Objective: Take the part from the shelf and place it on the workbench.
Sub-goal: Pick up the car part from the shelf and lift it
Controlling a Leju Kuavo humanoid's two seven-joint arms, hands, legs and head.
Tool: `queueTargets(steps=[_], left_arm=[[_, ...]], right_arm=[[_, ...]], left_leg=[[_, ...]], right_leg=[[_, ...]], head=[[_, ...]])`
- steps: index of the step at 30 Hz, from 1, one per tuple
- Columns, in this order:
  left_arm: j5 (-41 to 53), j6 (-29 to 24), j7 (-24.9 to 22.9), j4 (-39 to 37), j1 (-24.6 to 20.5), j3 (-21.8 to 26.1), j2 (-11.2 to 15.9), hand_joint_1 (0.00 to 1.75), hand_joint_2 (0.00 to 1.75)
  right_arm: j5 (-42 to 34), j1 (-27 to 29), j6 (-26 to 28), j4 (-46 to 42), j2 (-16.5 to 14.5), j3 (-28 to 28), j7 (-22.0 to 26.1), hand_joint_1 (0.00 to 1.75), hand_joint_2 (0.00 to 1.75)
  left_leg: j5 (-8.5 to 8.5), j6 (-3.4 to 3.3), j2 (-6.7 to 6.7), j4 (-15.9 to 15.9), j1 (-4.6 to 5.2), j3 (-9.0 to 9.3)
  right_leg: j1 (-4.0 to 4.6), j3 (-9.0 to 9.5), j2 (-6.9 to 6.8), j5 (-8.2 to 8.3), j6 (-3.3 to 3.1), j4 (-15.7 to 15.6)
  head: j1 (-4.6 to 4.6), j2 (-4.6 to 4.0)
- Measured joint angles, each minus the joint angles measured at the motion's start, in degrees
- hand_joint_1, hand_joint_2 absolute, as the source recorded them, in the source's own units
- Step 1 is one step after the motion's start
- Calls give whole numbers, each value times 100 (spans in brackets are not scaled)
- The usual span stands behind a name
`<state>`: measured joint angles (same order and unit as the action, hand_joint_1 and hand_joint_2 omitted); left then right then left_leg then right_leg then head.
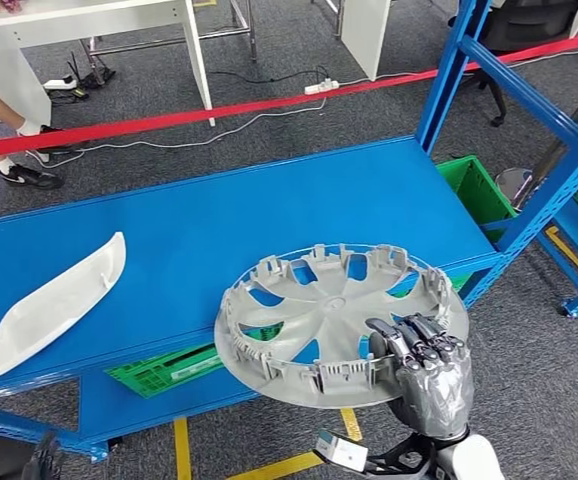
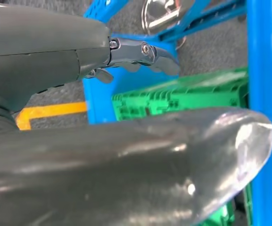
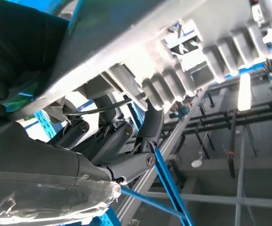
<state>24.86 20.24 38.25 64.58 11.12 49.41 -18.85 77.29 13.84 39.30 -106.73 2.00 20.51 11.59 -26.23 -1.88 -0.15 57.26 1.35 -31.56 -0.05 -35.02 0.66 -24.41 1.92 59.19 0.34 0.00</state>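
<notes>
Carrying step, part in hand. My right hand [image 1: 428, 375] gripped the wheel cover [image 1: 331, 320] at its near rim: my fingers [image 1: 414, 340] lay curled over the inner face, and in the right wrist view my fingers [image 3: 127, 141] were seen hooked against the ribbed underside of the wheel cover [image 3: 184, 52]. I judged the part already lifted and on its way to being set down, not yet released.

The wheel cover was a pale grey plastic disc, held roughly level with its hollow inner side up. Beyond my fingers its spokes ran to a plain hub, with openings between them through which blue showed; small clips and tabs stood up all around the rim. The near edge overhung the front of the blue shelf [image 1: 195, 220], and the far half lay above it. Whether the disc touched the surface I could not tell.

My left hand [image 2: 141, 54] hung low beside a green crate [image 2: 184, 94], its fingers loosely extended and holding nothing.

The next move, in my judgement, called for carrying the disc away from the shelf to the workbench, lowering it flat, then uncurling my fingers from the rim. Well away to the left lay a white curved trim piece [image 1: 59, 300], on the same shelf.
</notes>
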Motion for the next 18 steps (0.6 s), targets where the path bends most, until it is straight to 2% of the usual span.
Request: queueTargets(steps=[1, 2, 3, 5, 6, 7, 8, 10, 11, 12, 13, 16, 17, 18], left_arm=[[-49, -72, 0, 15, 8, -51, -3, 0, 0], [-89, -136, 0, 28, 18, -112, -6, 0, 0], [-113, -182, 0, 39, 32, -171, -9, 0, 0], [-135, -232, 0, 51, 64, -275, -9, 0, 0], [-138, -244, 0, 51, 80, -310, -9, 0, 0], [-141, -252, 0, 51, 94, -342, -10, 0, 0], [-142, -259, 0, 51, 108, -370, -10, 0, 0], [-149, -265, 0, 55, 133, -417, -11, 0, 0], [-155, -267, 0, 67, 147, -438, -9, 0, 0], [-165, -269, 0, 81, 159, -456, -8, 0, 0], [-175, -271, 0, 99, 170, -473, -6, 0, 0], [-194, -283, 0, 138, 199, -511, -4, 0, 0], [-198, -289, 0, 149, 210, -524, -4, 0, 0], [-203, -295, 0, 160, 219, -539, -3, 0, 0]], right_arm=[[-60, 34, 0, -59, -54, -56, 141, 175, 175], [-113, 61, 0, -114, -104, -110, 266, 175, 175], [-152, 81, 0, -157, -145, -158, 364, 175, 175], [-210, 112, 0, -215, -214, -240, 488, 175, 175], [-230, 130, 0, -231, -242, -279, 535, 175, 175], [-251, 149, 0, -244, -271, -321, 582, 175, 175], [-271, 164, 0, -255, -298, -363, 631, 175, 175], [-304, 178, 0, -280, -350, -434, 712, 175, 175], [-320, 179, 0, -293, -377, -461, 746, 175, 175], [-335, 180, 0, -304, -404, -484, 777, 175, 175], [-354, 181, 0, -312, -431, -504, 817, 175, 175], [-464, 214, 0, -325, -526, -586, 1014, 175, 175], [-506, 227, 0, -334, -565, -620, 1090, 175, 175], [-540, 234, 0, -344, -604, -654, 1158, 175, 175]], left_leg=[[40, -22, 2, -38, -15, 10], [74, -41, 6, -79, -35, 14], [101, -53, 11, -112, -56, 17], [113, -62, 20, -116, -60, 7], [116, -57, 23, -114, -64, 3], [121, -49, 25, -112, -70, -2], [127, -36, 25, -109, -82, -6], [133, 19, 19, -89, -114, -14], [133, 61, 15, -72, -120, -30], [136, 106, 11, -50, -118, -42], [148, 147, 8, -28, -111, -60], [161, 236, 5, 24, -112, -128], [62, 266, 6, 114, -119, -183], [-113, 295, 7, 307, -125, -271]], right_leg=[[3, -21, -2, -36, 23, 29], [6, -75, -4, -141, 46, 145], [4, -168, -8, -307, 66, 371], [-20, -424, -15, -708, 107, 1081], [-36, -516, -18, -828, 124, 1378], [-50, -534, -21, -853, 142, 1514], [-64, -443, -24, -769, 162, 1423], [-95, -4, -33, -482, 216, 718], [-97, 222, -28, -386, 226, 366], [-97, 368, -20, -346, 211, 126], [-91, 425, -8, -355, 175, 22], [-84, 337, 6, -308, 12, 39], [-86, 295, 4, -278, -39, 40], [-90, 250, 0, -243, -90, 35]], head=[[5, 0], [16, 0], [26, 0], [40, 0], [39, 0], [38, 0], [39, 0], [39, 0], [47, 0], [51, 0], [50, 0], [37, 0], [32, 0], [26, 0]])
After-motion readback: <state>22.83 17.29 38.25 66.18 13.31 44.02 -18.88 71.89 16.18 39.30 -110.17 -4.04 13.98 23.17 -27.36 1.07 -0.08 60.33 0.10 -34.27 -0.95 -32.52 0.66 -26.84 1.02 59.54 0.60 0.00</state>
